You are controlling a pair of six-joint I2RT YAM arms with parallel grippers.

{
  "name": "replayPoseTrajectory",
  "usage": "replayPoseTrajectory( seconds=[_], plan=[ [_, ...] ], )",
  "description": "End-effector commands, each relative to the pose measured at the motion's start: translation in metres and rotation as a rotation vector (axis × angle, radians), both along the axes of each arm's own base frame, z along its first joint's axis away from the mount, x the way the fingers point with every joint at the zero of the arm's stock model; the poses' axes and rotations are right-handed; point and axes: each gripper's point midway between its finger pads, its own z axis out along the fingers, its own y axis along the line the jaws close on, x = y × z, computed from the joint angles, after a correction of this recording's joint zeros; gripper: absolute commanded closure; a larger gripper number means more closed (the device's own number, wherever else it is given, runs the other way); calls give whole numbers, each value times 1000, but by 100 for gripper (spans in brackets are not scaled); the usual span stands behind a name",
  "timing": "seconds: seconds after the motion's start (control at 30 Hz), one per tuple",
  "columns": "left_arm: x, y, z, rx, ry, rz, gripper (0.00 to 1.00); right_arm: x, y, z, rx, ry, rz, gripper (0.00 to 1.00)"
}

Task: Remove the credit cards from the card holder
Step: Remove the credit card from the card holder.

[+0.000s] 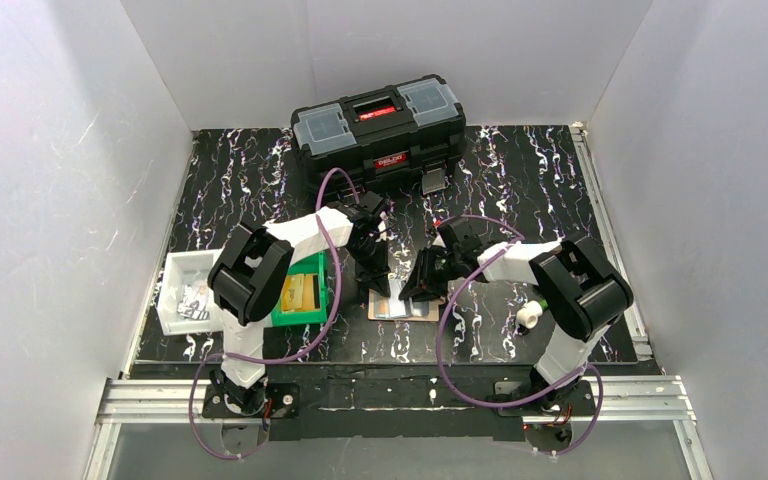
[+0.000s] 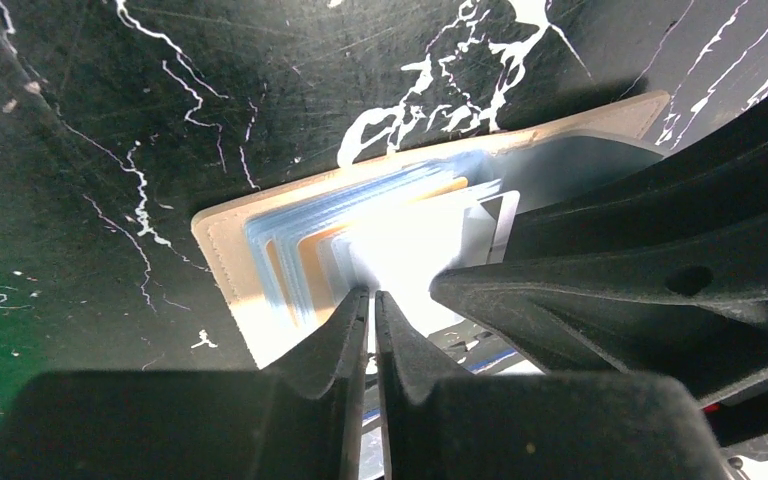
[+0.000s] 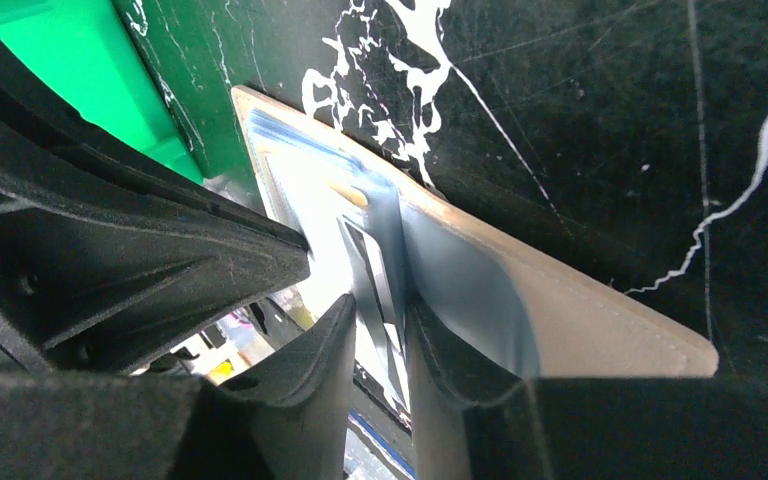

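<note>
Two grippers crowd the card holder (image 1: 405,312), which lies open, long axis across the table (image 1: 560,180), on the base side of both wrists, its credit cards (image 2: 300,250) fanned from the pockets under the jaws. Over the holder's left half the left gripper (image 2: 370,298) is pinched to a thin slit at the cards' edge, glare hiding whether one is caught, while the right gripper (image 3: 380,310) just beside it stands narrow around a greyish card (image 3: 372,270) tilted up from the holder, each crowding the other's pull. Left of the holder sit a green bin (image 1: 298,320) and a white tray (image 1: 188,265); well beyond it, a black toolbox (image 1: 380,125).
</note>
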Motion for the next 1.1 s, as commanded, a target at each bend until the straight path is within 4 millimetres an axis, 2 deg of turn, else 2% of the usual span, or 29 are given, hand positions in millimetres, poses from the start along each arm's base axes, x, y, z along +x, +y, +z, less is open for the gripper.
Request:
replayPoseTrajectory(
  seconds=[0.0, 0.23, 0.6, 0.8, 1.07],
  plan=[
    [-6, 3, -15, 57, 23, 11, 95, -2, -5, -12, -1, 19, -16, 68],
    [-8, 18, -28, 147, 25, 46, 100, -1, -12, -1, 127, 24, -46, 67],
    [-10, 27, -37, 198, 29, 65, 100, 2, -10, 12, 345, 68, -108, 65],
    [-10, 28, -38, 201, 32, 65, 100, 4, -5, 13, 413, 98, -132, 72],
    [-12, 30, -39, 206, 35, 65, 100, 4, -10, 9, 449, 121, -174, 78]
  ],
)
